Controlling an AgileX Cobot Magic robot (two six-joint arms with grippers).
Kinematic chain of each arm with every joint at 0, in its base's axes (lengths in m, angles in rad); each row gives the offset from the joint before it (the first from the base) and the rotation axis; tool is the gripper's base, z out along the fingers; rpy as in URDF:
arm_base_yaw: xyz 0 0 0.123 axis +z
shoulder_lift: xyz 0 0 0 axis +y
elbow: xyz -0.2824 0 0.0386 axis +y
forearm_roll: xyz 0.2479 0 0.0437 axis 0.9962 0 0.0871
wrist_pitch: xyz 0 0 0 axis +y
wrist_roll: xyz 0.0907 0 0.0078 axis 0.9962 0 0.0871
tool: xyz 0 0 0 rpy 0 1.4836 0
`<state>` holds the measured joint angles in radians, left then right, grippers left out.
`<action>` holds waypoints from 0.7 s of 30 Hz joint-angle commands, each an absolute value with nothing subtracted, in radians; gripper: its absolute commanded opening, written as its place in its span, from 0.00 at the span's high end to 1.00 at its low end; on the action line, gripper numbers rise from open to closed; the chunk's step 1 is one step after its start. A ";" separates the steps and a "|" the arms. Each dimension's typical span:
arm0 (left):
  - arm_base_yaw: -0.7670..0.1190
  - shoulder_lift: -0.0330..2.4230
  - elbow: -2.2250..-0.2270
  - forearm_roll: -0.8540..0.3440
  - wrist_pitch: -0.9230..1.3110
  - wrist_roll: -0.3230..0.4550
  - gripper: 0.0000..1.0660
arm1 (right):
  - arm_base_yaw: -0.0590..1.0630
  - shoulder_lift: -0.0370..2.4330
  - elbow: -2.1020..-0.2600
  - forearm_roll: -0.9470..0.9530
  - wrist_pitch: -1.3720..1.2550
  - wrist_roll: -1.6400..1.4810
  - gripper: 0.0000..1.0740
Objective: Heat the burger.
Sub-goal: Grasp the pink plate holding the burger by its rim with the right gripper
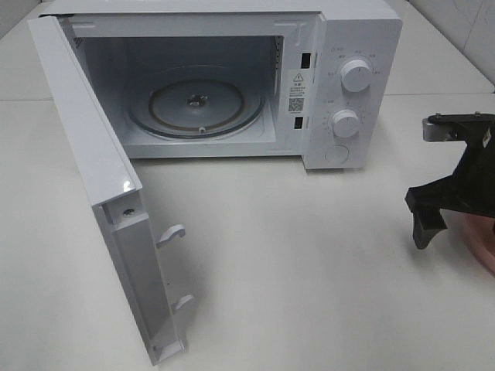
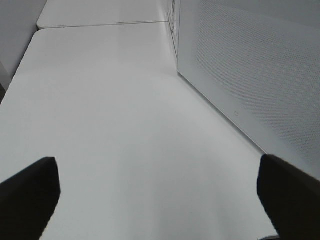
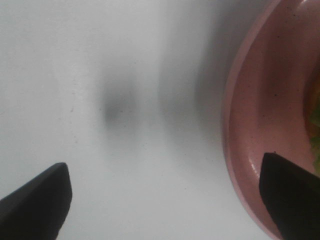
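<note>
The burger (image 3: 315, 112) shows only as a green and orange sliver at the edge of the right wrist view, sitting on a pink plate (image 3: 260, 125). My right gripper (image 3: 165, 200) is open low over the table, one finger (image 3: 292, 192) above the plate's rim and the other (image 3: 37, 200) over bare table. In the exterior high view this gripper (image 1: 445, 220) hangs at the far right and covers the burger, with only a bit of the plate (image 1: 483, 246) showing. My left gripper (image 2: 157, 200) is open above bare table, out of the exterior high view.
A white microwave (image 1: 348, 46) stands at the back with its door (image 1: 93, 178) swung wide open toward the front left. Its glass turntable (image 1: 197, 104) is bare. The door's perforated panel (image 2: 250, 65) is near my left gripper.
</note>
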<state>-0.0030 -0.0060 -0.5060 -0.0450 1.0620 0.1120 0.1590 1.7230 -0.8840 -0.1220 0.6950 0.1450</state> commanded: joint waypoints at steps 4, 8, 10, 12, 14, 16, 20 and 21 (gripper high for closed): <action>-0.008 -0.024 -0.505 -0.054 1.047 0.110 0.02 | 0.114 1.777 -0.892 -0.129 0.638 0.096 0.25; -0.008 -0.024 -0.505 -0.054 1.047 0.110 0.02 | 0.106 1.809 -0.892 -0.129 0.620 0.078 0.26; -0.008 -0.024 -0.505 -0.054 1.047 0.110 0.02 | 0.106 1.834 -0.892 -0.129 0.609 0.065 0.26; -0.008 -0.024 -0.505 -0.054 1.047 0.110 0.02 | 0.106 1.844 -0.892 -0.129 0.604 0.065 0.26; -0.008 -0.024 -0.505 -0.054 1.047 0.110 0.02 | 0.106 1.863 -0.892 -0.129 0.600 0.065 0.26; -0.008 -0.024 -0.505 -0.054 1.047 0.110 0.02 | 0.106 1.881 -0.892 -0.133 0.601 0.068 0.26; -0.008 -0.024 -0.505 -0.054 1.047 0.110 0.02 | 0.106 1.883 -0.892 -0.150 0.603 0.074 0.26; -0.008 -0.024 -0.505 -0.054 1.047 0.110 0.02 | 0.106 1.882 -0.892 -0.154 0.606 0.081 0.27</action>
<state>-0.0030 -0.0060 -0.5060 -0.0450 1.0620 0.1120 0.1110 1.8720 -0.8910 -0.1450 0.6020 0.0770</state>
